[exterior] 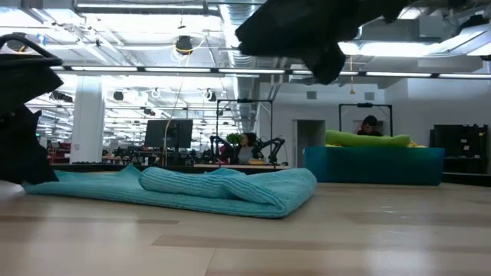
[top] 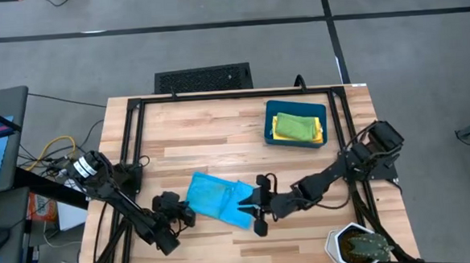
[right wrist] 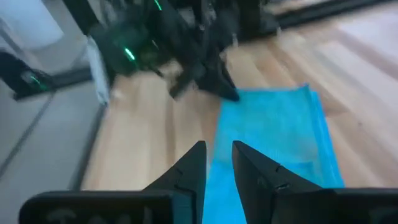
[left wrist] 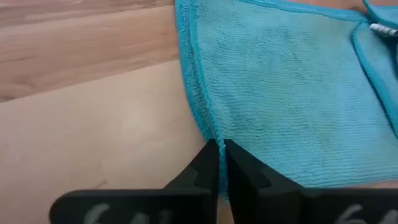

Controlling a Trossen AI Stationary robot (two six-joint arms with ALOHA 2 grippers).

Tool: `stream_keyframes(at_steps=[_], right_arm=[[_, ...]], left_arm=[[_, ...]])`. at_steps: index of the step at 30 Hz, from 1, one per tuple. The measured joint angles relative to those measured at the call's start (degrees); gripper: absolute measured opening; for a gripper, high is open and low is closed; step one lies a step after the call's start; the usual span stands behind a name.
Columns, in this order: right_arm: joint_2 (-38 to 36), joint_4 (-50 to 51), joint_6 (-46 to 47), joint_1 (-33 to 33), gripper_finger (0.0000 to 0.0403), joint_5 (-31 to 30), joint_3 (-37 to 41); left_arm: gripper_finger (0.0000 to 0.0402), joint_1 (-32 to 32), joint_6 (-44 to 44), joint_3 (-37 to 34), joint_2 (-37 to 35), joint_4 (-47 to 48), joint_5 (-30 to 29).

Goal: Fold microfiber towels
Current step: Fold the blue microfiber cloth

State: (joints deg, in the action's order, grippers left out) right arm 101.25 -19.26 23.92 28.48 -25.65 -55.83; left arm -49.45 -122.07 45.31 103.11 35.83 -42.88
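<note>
Light blue towel [top: 219,198], lying diagonally near the table's front edge well clear of the teal bin [top: 297,139], with the left gripper [left wrist: 219,163] pinched shut on its left hem and the right gripper [right wrist: 219,163], part-open and empty, above its opposite side.

Prob. robotics lab: monitors [exterior: 169,134], more arm rigs [exterior: 265,146], exposed ceiling ducts [exterior: 253,84].

Even bright overhead light; ceiling strip lamps glare beyond my part-folded light-blue microfiber towel [exterior: 192,192]. Soft shadows only, under that towel's edges. My right wrist view is motion-blurred; towel weave sharp at my left.
</note>
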Motion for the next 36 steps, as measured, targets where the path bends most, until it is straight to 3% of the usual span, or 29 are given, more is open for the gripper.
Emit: stream_keyframes(at_steps=[5, 9, 15, 19, 25, 32, 36], right_arm=[[-7.47, 6.43, 0.02, 2.01, 0.0102, -5.35, -0.06], [-15.12, 14.24, -1.66, 2.74, 0.0102, -10.74, -0.05], [-20.53, 21.87, -2.56, 3.06, 0.0102, -11.96, -0.05], [-20.63, 24.88, -0.81, 3.7, 0.0102, -11.96, -0.05], [-20.3, 24.84, -0.37, 3.88, 0.0102, -11.98, -0.03], [-20.3, 25.0, -0.35, 4.26, 0.0102, -11.96, -0.03], [-20.3, 25.37, -0.35, 4.49, 0.0102, -12.02, -0.03]], left_arm=[[0.0003, 0.79, 0.74, 2.86, -2.46, 2.87, 2.38], [0.0002, 2.16, 5.37, 4.98, -4.78, 4.57, -0.67], [0.0001, 5.61, 13.95, 10.25, -5.63, 3.53, -3.42], [0.0, 9.1, 27.13, 13.54, -5.63, -4.06, -3.43], [0.0, 14.87, 46.65, 15.71, -5.55, -19.54, 1.61], [0.0, 19.79, 54.23, 15.71, -4.63, -27.13, 4.12], [0.0, 21.44, 57.13, 15.7, -1.21, -35.15, 10.53]])
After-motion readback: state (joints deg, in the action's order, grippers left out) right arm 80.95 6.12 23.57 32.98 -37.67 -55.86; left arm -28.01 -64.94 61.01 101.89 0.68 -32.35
